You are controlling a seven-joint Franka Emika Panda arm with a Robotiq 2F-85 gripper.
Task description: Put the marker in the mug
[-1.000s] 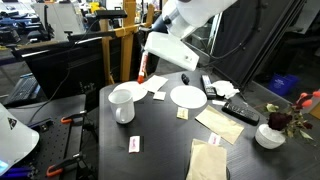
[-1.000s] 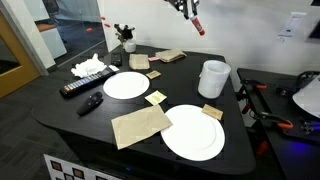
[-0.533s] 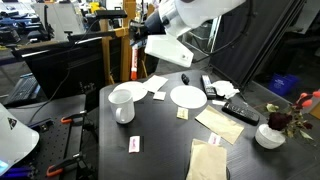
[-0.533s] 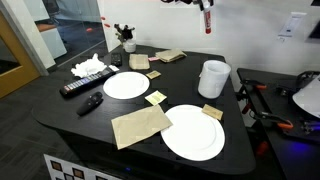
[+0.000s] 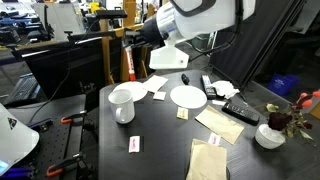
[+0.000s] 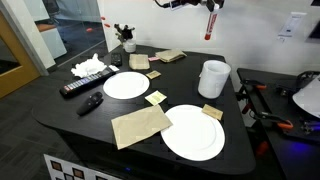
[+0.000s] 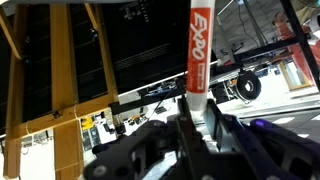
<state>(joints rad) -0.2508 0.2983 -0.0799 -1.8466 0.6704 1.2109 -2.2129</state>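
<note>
The red-orange marker [image 6: 209, 22] hangs upright from my gripper [image 6: 210, 4] near the top of an exterior view, high above the white mug [image 6: 213, 78] and roughly over it. It also shows in an exterior view [image 5: 127, 66], below my gripper [image 5: 131, 44] and above and behind the mug [image 5: 122, 104]. In the wrist view the marker [image 7: 197, 50] stands between the dark fingers of my gripper [image 7: 196, 118], which is shut on it. The mug is out of the wrist view.
Two white plates [image 6: 126, 85] [image 6: 193, 131], a brown napkin [image 6: 140, 126], a black remote [image 6: 80, 88], a black pen-like object [image 6: 91, 104] and small cards [image 6: 155, 98] lie on the black table. A white bowl [image 5: 269, 136] with flowers sits near one edge.
My gripper has carried the marker sideways, toward a spot above the mug, and the marker now hangs more upright. Nothing on the table has moved.
</note>
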